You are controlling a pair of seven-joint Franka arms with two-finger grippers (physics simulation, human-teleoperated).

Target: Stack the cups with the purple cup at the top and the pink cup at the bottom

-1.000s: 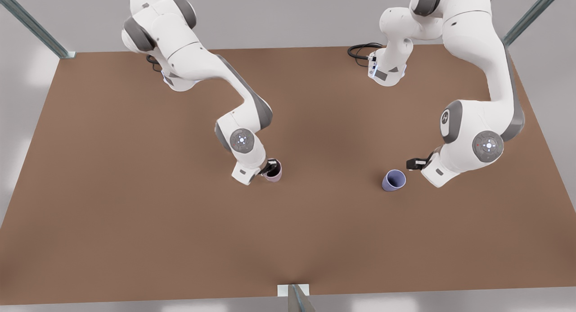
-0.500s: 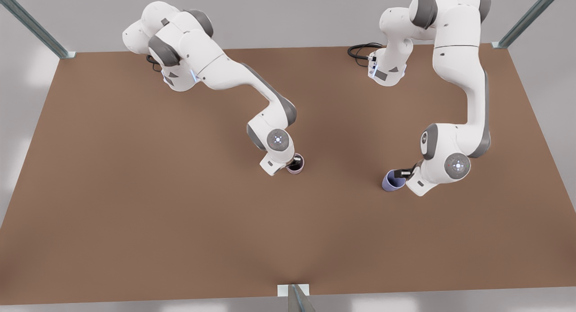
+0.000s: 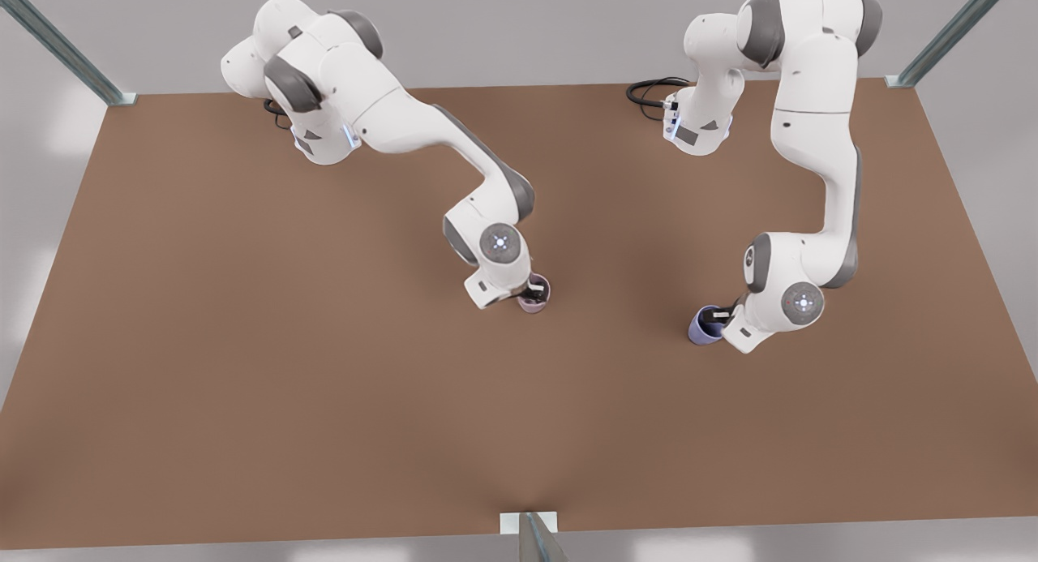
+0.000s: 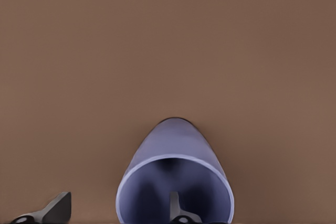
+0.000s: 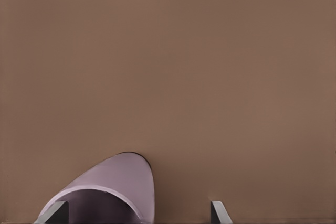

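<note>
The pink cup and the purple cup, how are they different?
The pink cup is pale dusty pink; the purple cup is blue-violet. The pink cup stands nearer the table's middle, at the right hand; the purple cup is at the left hand. Both share one tapered, handleless shape.

The right tool [image 3: 531, 289] has carried the pink cup [image 3: 534, 298] rightward in the front view; the left tool [image 3: 718, 317] reached the purple cup [image 3: 702, 327].

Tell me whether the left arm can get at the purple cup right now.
Probably yes. The left pincer is open at the purple cup, one finger inside its mouth, the other outside, the wall between them, nothing in the way. The right pincer is open at the pink cup, well apart.
</note>
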